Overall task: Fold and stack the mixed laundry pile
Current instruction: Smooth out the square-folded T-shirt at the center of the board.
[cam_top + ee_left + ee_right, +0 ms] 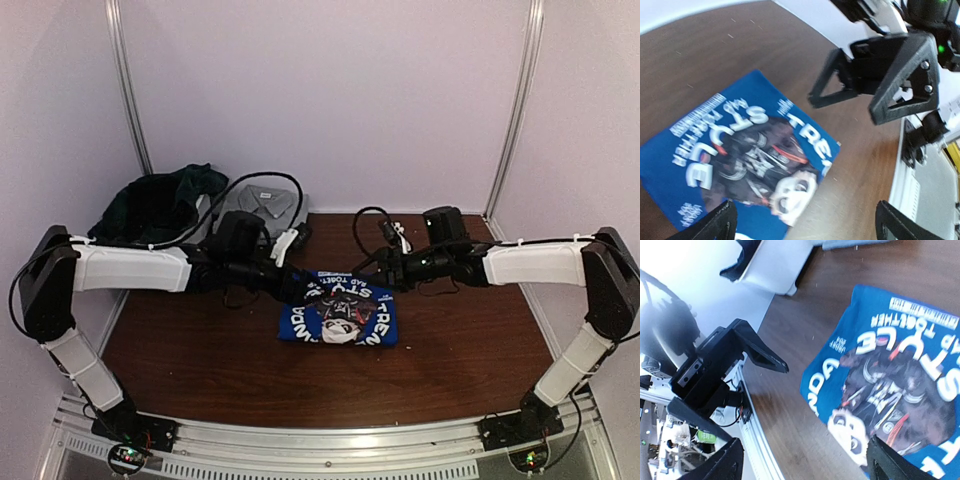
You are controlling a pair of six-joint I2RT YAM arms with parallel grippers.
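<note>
A folded royal-blue T-shirt with a printed graphic lies flat at the middle of the brown table. It also shows in the left wrist view and the right wrist view. My left gripper hovers over the shirt's left edge, open and empty. My right gripper hovers over the shirt's far right corner, open and empty. The two grippers face each other across the shirt. A dark green garment heap sits at the back left.
A white plastic basket stands at the back left corner, with the dark cloth hanging over its rim. A grey folded piece lies next to it against the back wall. Metal rail runs along the near edge. White walls close three sides.
</note>
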